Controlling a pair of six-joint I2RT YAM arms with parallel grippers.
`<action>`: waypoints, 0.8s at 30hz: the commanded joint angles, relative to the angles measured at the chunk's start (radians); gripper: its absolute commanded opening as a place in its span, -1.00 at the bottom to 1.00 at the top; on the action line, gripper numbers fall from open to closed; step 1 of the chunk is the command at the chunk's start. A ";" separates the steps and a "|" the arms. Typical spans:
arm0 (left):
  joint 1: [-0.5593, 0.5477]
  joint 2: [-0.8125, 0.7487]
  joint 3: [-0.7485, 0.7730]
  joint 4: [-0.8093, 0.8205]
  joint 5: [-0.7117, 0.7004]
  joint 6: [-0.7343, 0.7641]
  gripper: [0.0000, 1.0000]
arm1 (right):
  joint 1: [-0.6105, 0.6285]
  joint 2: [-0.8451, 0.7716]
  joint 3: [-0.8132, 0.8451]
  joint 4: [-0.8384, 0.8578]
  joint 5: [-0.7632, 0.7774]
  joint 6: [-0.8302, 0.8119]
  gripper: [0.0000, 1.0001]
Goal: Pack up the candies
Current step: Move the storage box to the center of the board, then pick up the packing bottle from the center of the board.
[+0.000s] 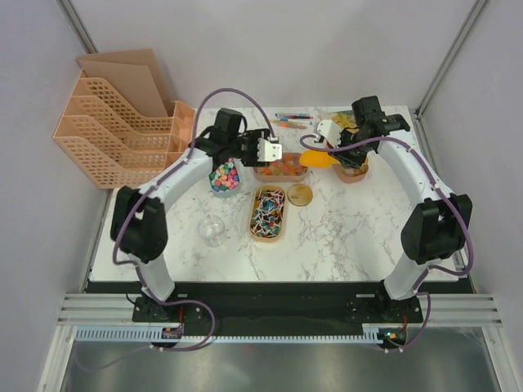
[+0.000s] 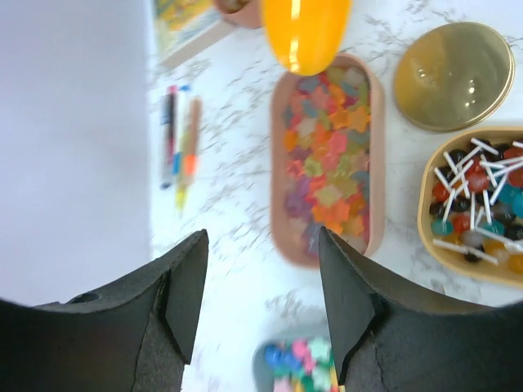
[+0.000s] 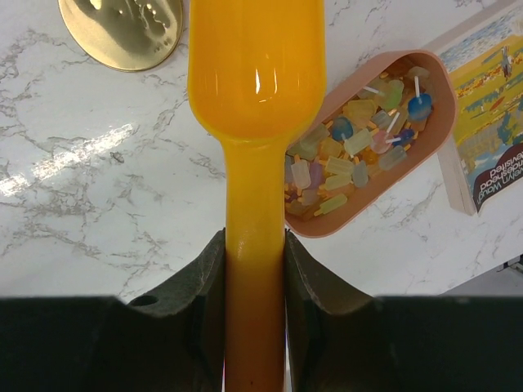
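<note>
Small bright candies fill a grey-blue tub (image 1: 225, 175), which also shows at the bottom of the left wrist view (image 2: 302, 367). More mixed-colour candies (image 2: 331, 155) lie in a pink oblong tray (image 1: 282, 169). Pastel candies (image 3: 359, 135) lie in a second pink tray (image 1: 353, 171). My left gripper (image 1: 270, 150) hangs open and empty (image 2: 261, 245) above the table between the tub and the first tray. My right gripper (image 1: 335, 145) is shut on the handle (image 3: 255, 245) of the yellow-orange scoop (image 1: 320, 158), whose bowl (image 3: 255, 65) looks empty and hovers near the first tray's far end (image 2: 306, 33).
A wooden tray of lollipops (image 1: 268, 214) and a gold lid (image 1: 300, 194) sit in the middle. A clear dome (image 1: 213, 230) lies front left. Pens (image 1: 292, 121) and a book (image 3: 490, 114) lie at the back. Orange file racks (image 1: 114, 131) stand far left.
</note>
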 commanded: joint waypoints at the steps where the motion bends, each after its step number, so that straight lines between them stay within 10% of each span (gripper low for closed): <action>1: 0.039 -0.199 -0.036 -0.082 -0.084 -0.149 0.26 | 0.004 0.002 0.040 0.022 -0.039 0.011 -1.00; 10: 0.071 -0.402 -0.042 -0.771 -0.178 -0.245 -0.23 | 0.004 0.077 0.093 0.050 -0.075 0.086 -1.00; 24: 0.065 -0.497 -0.388 -0.788 -0.174 -0.265 -0.18 | 0.008 0.179 0.225 -0.013 -0.081 0.055 -0.99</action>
